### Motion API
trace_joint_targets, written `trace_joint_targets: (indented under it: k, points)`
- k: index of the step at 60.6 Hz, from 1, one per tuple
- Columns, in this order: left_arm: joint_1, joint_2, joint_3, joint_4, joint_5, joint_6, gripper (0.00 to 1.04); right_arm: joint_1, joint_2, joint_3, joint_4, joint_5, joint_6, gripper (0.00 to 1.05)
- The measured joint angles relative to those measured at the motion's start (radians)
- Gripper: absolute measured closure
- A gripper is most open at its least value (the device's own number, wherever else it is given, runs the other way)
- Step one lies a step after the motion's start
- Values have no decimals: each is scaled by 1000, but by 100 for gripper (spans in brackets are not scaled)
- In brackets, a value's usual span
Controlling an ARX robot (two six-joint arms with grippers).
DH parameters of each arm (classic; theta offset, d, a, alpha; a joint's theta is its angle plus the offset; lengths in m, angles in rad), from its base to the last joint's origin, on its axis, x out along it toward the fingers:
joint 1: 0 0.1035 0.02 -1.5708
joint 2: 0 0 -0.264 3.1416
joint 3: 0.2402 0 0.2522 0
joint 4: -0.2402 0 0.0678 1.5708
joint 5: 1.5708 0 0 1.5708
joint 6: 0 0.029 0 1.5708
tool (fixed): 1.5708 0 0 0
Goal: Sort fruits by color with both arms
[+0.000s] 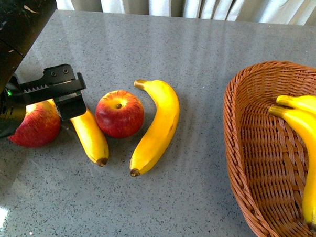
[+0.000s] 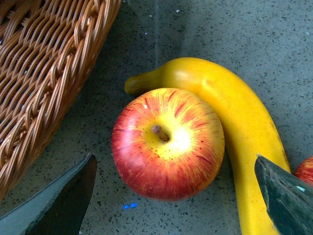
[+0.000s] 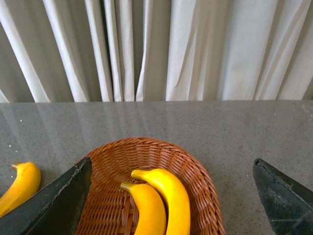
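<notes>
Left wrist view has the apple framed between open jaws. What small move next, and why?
Probably ease the left gripper down around the apple. Its jaws stand open either side of it, not touching. The banana presses against the apple, so the jaw on that side may nudge it.

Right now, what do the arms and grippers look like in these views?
The left arm is a bulky glossy black housing with pale scuffs and a small green light near the wrist. The left gripper is matte black, with a toothed rail on top and screw heads. Its fingers are flat, dark, wedge-shaped plates. The right gripper shows the same dark fingers; the right arm itself is out of view.
</notes>
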Motion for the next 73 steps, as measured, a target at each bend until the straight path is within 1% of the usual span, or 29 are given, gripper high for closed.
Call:
trace_joint_targets:
  k: [29,73]
  points:
    - [41,33,-9,45,18,31,9,0,0,0,0,0,0,9]
    - [44,126,35,66,34,45,9,0,0,0,0,0,0,9]
